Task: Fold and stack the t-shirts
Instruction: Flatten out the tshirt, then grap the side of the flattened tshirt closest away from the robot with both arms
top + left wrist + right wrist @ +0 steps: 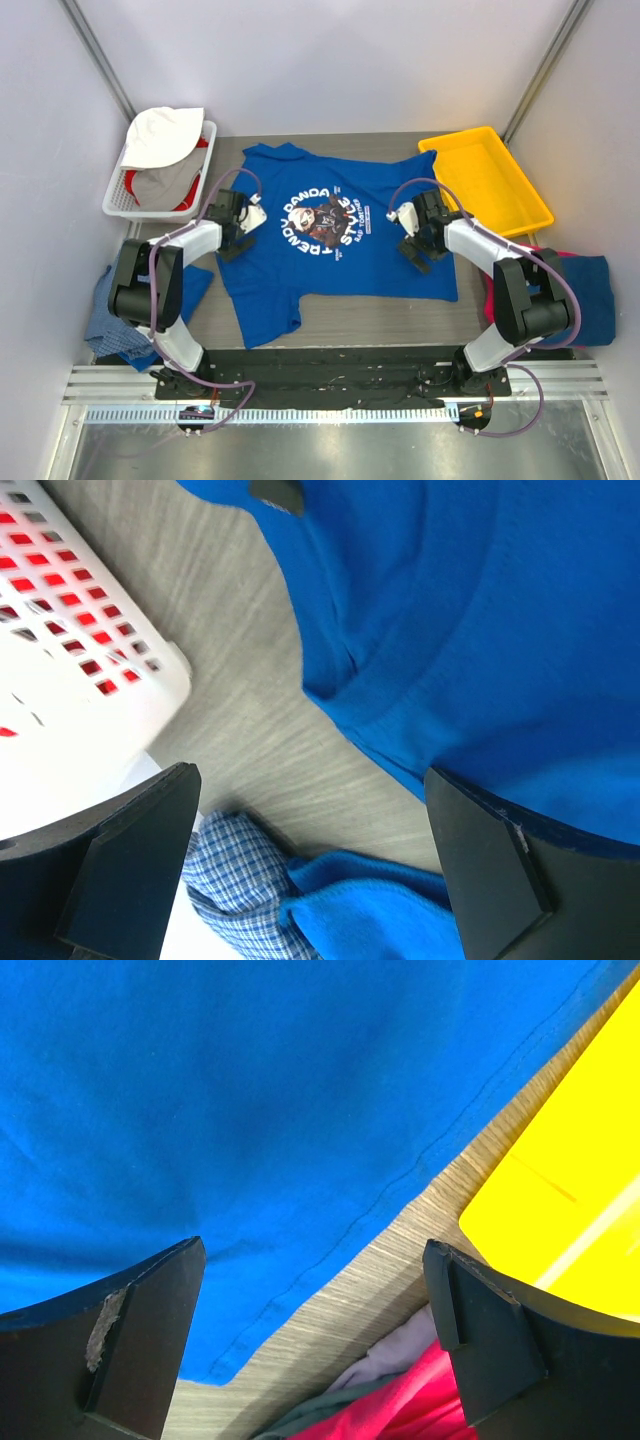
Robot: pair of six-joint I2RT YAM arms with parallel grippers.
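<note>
Barely begun | my left pincer [232, 247] released, right pincer [418, 258] released, nothing held | printed blue t-shirt [340, 268] spread unfolded between them | plain blue t-shirt [360, 905] bunched outside left pincer, magenta t-shirt [400, 1405] outside right | no stack yet.

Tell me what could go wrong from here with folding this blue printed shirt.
The royal blue t-shirt lies skewed with its near-left corner bunched, so a fold may come out crooked.
The open right gripper hangs over the shirt's edge close to a pink garment; it might pinch both.
The open left gripper is near the white basket and could nudge it.
</note>
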